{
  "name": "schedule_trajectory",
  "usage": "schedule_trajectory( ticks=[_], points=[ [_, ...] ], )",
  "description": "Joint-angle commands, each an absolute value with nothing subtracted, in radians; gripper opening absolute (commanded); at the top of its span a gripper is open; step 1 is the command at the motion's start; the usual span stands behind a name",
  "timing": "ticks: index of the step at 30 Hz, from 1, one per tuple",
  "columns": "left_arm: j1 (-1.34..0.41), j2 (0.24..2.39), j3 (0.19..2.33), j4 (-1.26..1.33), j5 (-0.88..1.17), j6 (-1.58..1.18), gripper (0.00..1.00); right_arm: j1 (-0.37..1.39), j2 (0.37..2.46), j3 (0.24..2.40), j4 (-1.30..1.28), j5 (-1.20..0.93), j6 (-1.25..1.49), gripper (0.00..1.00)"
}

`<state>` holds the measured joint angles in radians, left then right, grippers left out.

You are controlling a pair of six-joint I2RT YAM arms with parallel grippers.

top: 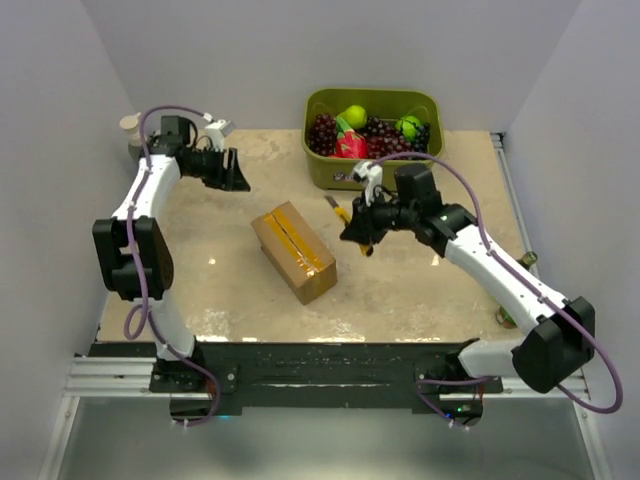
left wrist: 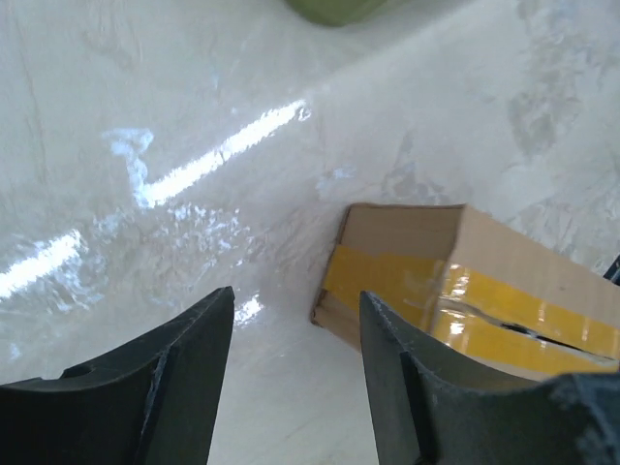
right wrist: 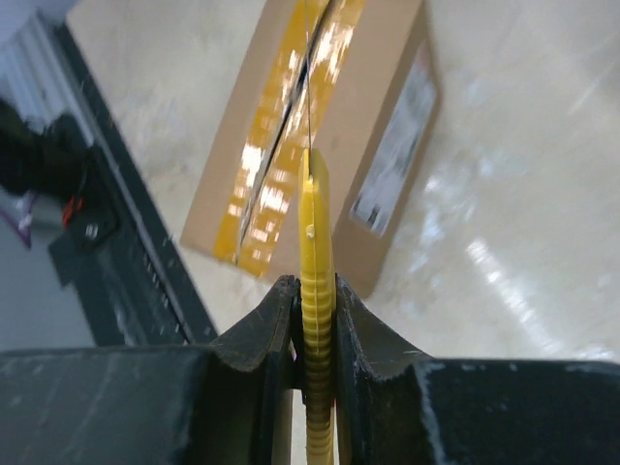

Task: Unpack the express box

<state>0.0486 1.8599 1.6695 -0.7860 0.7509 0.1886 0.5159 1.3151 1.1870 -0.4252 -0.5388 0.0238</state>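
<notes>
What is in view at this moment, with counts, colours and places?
express box: one, brown with yellow tape, table centre
bin: one, green, far right of the table
fruit: several, dark purple, green, red, inside the bin
cutter: one, yellow, gripped in the right hand, pointing toward the box
round object: one, beige, far left corner, too small to identify
table: one, mottled beige
left hand: one, black, open, empty, left of the box
right hand: one, black, shut on the cutter, right of the box

Left arm (top: 148, 205) folded at the elbow, reaching forward, left gripper (left wrist: 295, 325) with jaws parted, right arm (top: 500, 268) stretched inward, right gripper (right wrist: 313, 320) clamped on yellow cutter (right wrist: 313, 218).
</notes>
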Motion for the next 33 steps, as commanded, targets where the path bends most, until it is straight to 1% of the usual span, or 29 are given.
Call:
schedule_trajectory(
  ticks=[1, 5, 9, 12, 18, 22, 25, 31, 33],
  points=[
    [0.032, 1.858, 1.516, -0.634, 0.724, 0.063, 0.59, 0.541, 1.296, 1.071, -0.509, -0.672, -0.034, 0.00],
    [0.025, 1.816, 1.393, -0.609, 0.768, 0.063, 0.59, 0.569, 1.307, 1.000, -0.450, -0.660, 0.052, 0.00],
    [0.018, 1.752, 1.264, -0.606, 0.805, 0.057, 0.60, 0.584, 1.351, 0.965, -0.300, -0.664, 0.150, 0.00],
    [0.009, 1.712, 1.203, -0.623, 0.833, 0.067, 0.61, 0.586, 1.402, 0.989, -0.249, -0.635, 0.181, 0.00],
    [-0.084, 1.606, 1.096, -0.634, 0.864, 0.077, 0.64, 0.583, 1.520, 1.100, -0.193, -0.545, 0.184, 0.00],
    [-0.089, 1.557, 1.052, -0.664, 0.818, 0.084, 0.65, 0.572, 1.580, 1.199, -0.205, -0.508, 0.143, 0.00],
    [-0.086, 1.529, 1.046, -0.707, 0.787, 0.106, 0.65, 0.561, 1.580, 1.210, -0.229, -0.470, 0.124, 0.00],
    [-0.086, 1.477, 1.016, -0.753, 0.775, 0.137, 0.67, 0.520, 1.568, 1.210, -0.224, -0.469, 0.114, 0.00],
    [-0.080, 1.465, 1.020, -0.765, 0.714, 0.155, 0.68, 0.518, 1.563, 1.216, -0.230, -0.479, 0.103, 0.00]
  ],
)
